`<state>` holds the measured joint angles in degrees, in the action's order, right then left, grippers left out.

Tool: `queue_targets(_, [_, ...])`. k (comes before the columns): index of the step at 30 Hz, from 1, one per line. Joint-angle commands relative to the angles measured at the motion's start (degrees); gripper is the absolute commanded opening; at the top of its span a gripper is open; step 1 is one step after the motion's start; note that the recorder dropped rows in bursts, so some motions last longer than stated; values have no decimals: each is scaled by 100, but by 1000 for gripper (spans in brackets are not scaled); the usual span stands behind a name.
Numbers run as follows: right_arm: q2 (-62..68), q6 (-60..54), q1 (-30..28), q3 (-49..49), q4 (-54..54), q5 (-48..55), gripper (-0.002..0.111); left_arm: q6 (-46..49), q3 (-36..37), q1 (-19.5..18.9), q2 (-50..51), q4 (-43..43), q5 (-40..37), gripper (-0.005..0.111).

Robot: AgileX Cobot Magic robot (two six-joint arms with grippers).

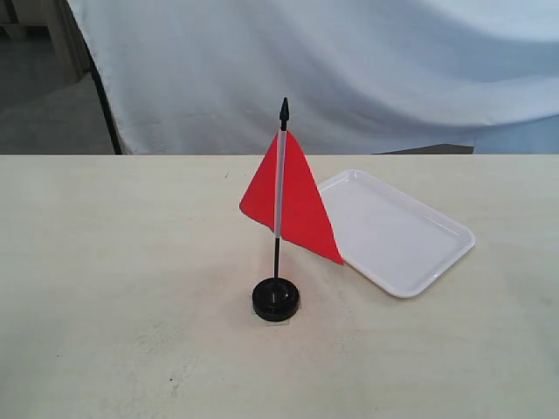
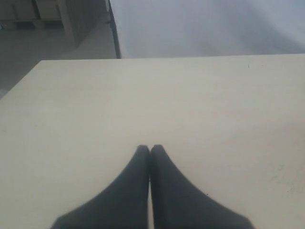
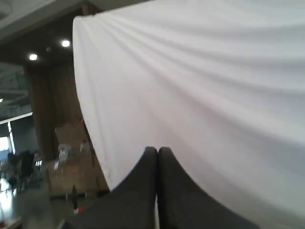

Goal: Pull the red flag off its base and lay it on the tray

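The red flag [image 1: 297, 205] stands upright in the small round black base [image 1: 276, 299] near the middle of the table in the exterior view, black pointed tip on top. Just right of it lies the white tray [image 1: 410, 240], with a corner of the cloth overlapping its near left edge. Neither arm shows in the exterior view. My left gripper [image 2: 150, 149] is shut with nothing in it, over bare tabletop. My right gripper [image 3: 157, 151] is also shut and empty, pointing at the white backdrop. Flag, base and tray are out of both wrist views.
The pale table [image 1: 113, 288] spreads wide on all sides of the flag. A white cloth backdrop [image 1: 349, 70] hangs behind the far edge, with a black stand leg [image 1: 106, 109] at its left. Boxes and room clutter [image 3: 66, 162] show beyond the backdrop.
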<state>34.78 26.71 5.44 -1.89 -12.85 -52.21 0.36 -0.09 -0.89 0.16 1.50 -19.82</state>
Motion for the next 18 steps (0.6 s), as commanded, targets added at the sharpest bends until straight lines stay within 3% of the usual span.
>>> queue_targets(1, [1866,-55,18,-694,-1798,-795,-1,-36,9,23,-16,25,16,0])
queue_targets(8, [4969,-19,18,-1993,-3666,-1775,-1,-36,9,23,-16,25,16,0])
queue_targets(15, [7357,30,18,-3549,-5408,-1775,-1,-36,9,23,-16,25,16,0])
queue_targets(18, [8058,338,18,-4049,-5607,-1775,-1,-36,9,23,-16,25,16,0])
